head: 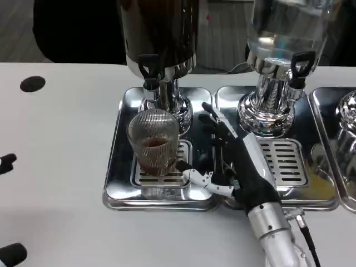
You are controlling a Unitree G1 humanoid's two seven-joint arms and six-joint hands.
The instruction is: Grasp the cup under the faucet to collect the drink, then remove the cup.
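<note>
Right hand (240, 167) lay released, fingers (218, 125) spread and extended up-left, holding nothing; thumb reached left, tip just beside the cup (153, 142) base. Cup stood left of the fingers on the drip tray (117, 167), under the dark dispenser's faucet (149, 69), holding brown drink. Silver forearm (276, 236) angled down-right over the desk (55, 167). Left hand fingertips (6, 163) showed far left; grasp state unclear.

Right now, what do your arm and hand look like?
My right hand is black on its back here, with black and white fingers. Its forearm is a silver tube, and a thin black cable runs alongside it.
</note>
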